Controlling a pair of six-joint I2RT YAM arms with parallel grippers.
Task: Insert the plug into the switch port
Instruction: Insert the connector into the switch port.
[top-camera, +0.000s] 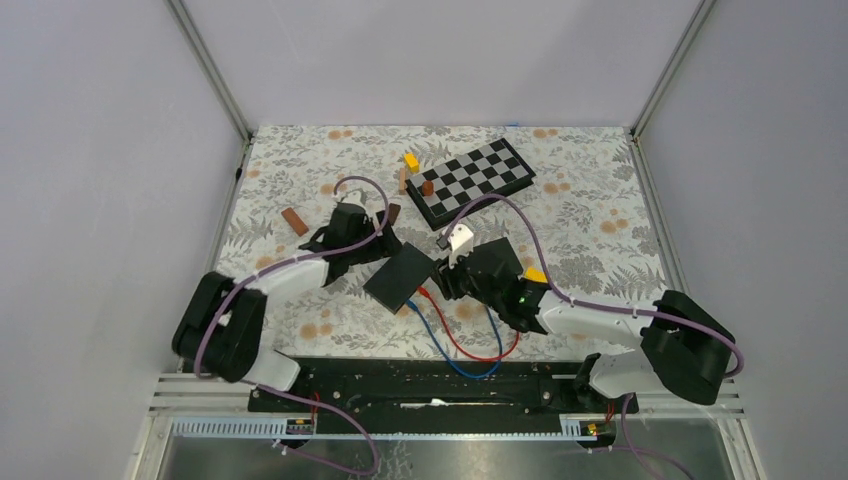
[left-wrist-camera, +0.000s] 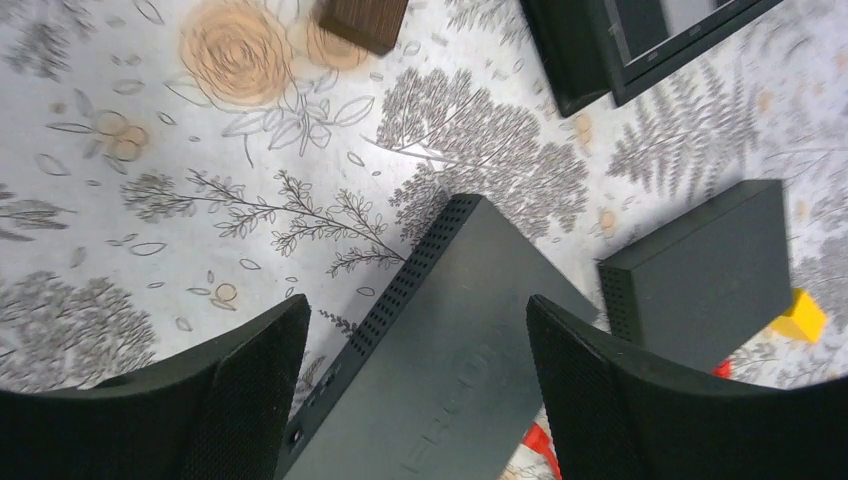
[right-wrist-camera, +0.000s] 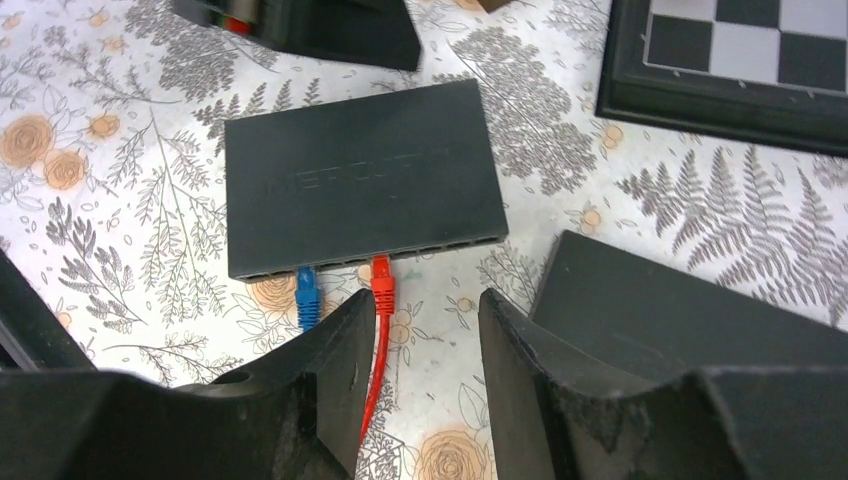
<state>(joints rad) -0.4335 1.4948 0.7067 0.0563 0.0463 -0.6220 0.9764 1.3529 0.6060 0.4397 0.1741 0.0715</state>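
The black switch (right-wrist-camera: 360, 180) lies flat on the floral cloth, also visible in the top view (top-camera: 400, 275). A red plug (right-wrist-camera: 381, 288) and a blue plug (right-wrist-camera: 306, 298) both sit in ports on its near edge. My right gripper (right-wrist-camera: 428, 320) is open just in front of those ports. The red cable (right-wrist-camera: 372, 380) runs between its jaws, close to the left one, not pinched. My left gripper (left-wrist-camera: 415, 330) is open over the switch (left-wrist-camera: 470, 350), the left jaw above the cloth and the right one above its top. Whether the jaws touch it is unclear.
A second black box (right-wrist-camera: 680, 320) lies right of the switch, under my right wrist. A chessboard (top-camera: 475, 180) stands at the back, with small yellow (top-camera: 411, 160) and brown (top-camera: 294, 221) blocks around it. The red (top-camera: 470, 350) and blue (top-camera: 450, 355) cables loop toward the near edge.
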